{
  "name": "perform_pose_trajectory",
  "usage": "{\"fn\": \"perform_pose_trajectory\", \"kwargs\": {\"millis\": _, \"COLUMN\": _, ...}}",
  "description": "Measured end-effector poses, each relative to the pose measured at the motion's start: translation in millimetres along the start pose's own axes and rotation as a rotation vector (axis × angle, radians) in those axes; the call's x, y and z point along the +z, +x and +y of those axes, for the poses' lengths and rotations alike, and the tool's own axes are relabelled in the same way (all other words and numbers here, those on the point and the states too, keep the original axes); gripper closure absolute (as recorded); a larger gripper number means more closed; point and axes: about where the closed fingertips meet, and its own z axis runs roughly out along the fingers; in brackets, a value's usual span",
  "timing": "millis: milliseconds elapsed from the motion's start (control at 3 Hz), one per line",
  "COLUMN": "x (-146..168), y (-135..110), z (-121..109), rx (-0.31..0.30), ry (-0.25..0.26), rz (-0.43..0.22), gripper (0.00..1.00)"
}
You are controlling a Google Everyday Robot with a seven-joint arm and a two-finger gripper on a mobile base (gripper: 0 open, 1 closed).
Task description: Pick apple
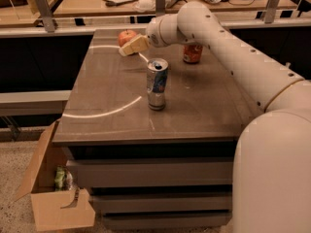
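Since the apple looks small, light, firm and smooth-skinned, it could roll or slip, so a hold across its widest middle seems best. It sits on the worktop just beyond the gripper; whether that gripper is spread or closed cannot be told.

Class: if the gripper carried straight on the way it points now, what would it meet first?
Probably the apple, which sits just past the gripper near the far edge of the table. Depth is unclear, so the gripper might instead pass just in front of it.
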Motion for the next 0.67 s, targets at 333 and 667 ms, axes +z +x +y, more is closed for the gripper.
{"fn": "perform_pose_trajectory", "kwargs": {"millis": 333, "x": 12.0, "y": 15.7, "z": -1.9, "rx": 0.013, "ry": 0.005, "rz": 0.004, "gripper": 0.0}}
{"fn": "perform_pose_trajectory", "kwargs": {"millis": 667, "x": 24.9, "y": 22.9, "z": -1.0, "rx": 0.029, "ry": -0.002, "rz": -0.003, "gripper": 0.0}}
